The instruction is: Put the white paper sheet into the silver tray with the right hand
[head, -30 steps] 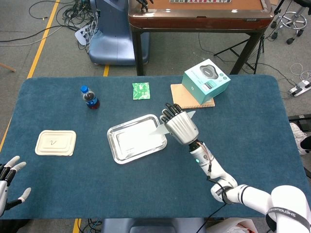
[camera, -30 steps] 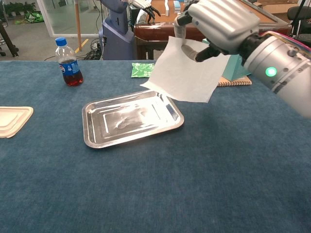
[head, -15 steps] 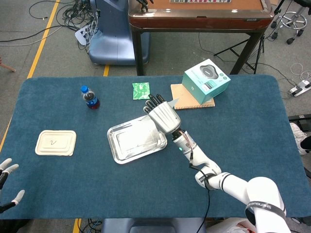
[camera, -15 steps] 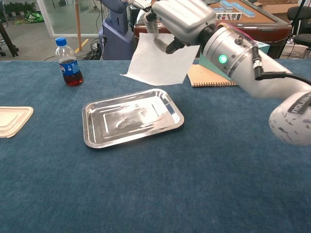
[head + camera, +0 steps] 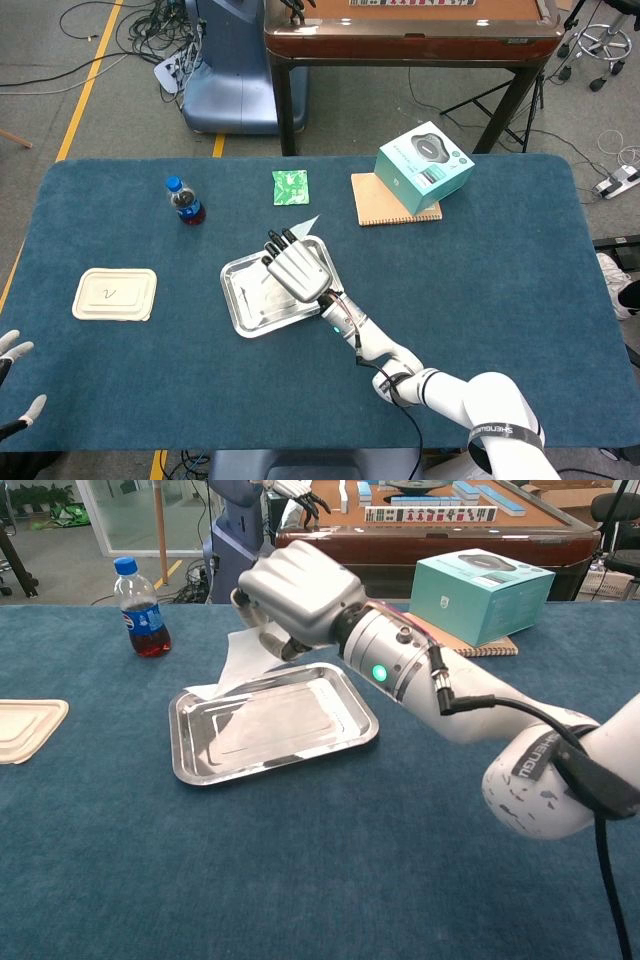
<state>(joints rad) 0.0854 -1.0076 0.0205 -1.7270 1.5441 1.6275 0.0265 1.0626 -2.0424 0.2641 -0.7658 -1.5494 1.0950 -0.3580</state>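
The silver tray (image 5: 234, 302) lies at the table's middle, and in the chest view its front rim (image 5: 270, 768) faces me. My right hand (image 5: 298, 268) hovers low over the tray, palm down, and pinches the white paper sheet (image 5: 240, 656). The sheet hangs from the hand (image 5: 300, 598) toward the tray's far left corner, where its lower edge seems to touch the rim. In the head view only one corner of the sheet (image 5: 308, 224) shows past the fingers. My left hand (image 5: 20, 347) is at the table's near left edge, fingers spread, holding nothing.
A cola bottle (image 5: 184, 200) stands at the far left. A white lidded box (image 5: 114, 294) lies left of the tray. A green packet (image 5: 290, 187), a brown notebook (image 5: 385, 207) and a teal box (image 5: 424, 166) sit along the far side.
My right hand has carried the sheet leftward and down, from beside the tray's right end to low over the tray. The sheet's lower edge has come down to the tray's far left corner.
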